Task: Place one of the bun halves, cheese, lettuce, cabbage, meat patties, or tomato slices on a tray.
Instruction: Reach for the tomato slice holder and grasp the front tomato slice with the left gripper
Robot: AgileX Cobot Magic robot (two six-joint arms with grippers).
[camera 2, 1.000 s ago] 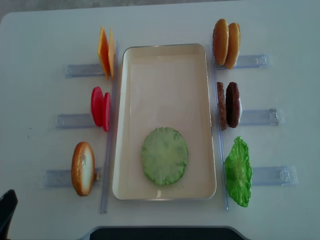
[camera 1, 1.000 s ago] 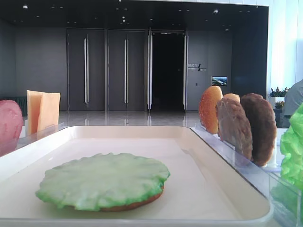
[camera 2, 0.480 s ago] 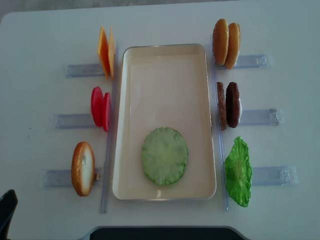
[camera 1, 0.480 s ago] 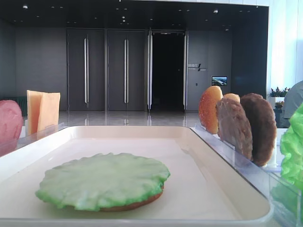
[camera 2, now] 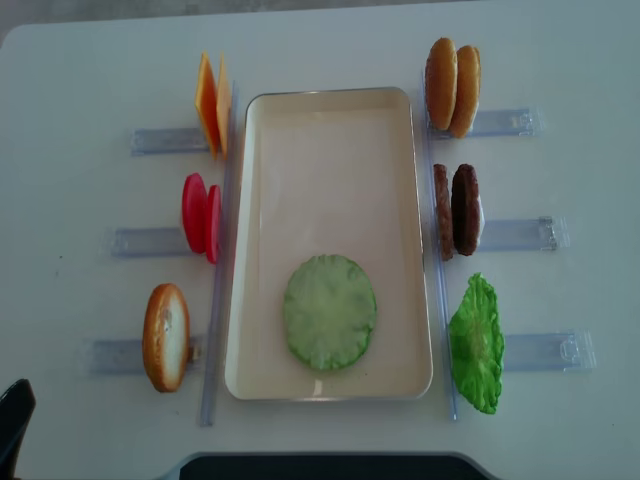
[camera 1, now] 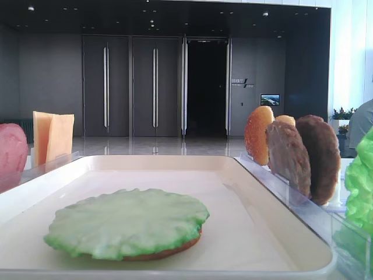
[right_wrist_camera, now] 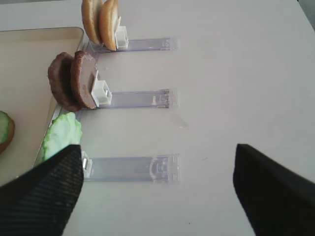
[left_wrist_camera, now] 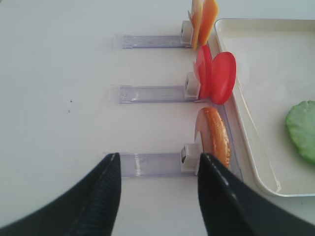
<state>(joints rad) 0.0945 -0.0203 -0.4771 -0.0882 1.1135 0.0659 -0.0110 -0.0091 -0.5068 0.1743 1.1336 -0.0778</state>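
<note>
We see the left gripper (left_wrist_camera: 157, 196) with jaws spread, empty, aimed left of 1 bun half (left_wrist_camera: 214, 137) upright in its clear holder (left_wrist_camera: 152, 164) beside the tray (camera 2: 330, 130), easy to pinch. The right gripper (right_wrist_camera: 157, 191) also hangs open over bare table (right_wrist_camera: 236, 73).
</note>
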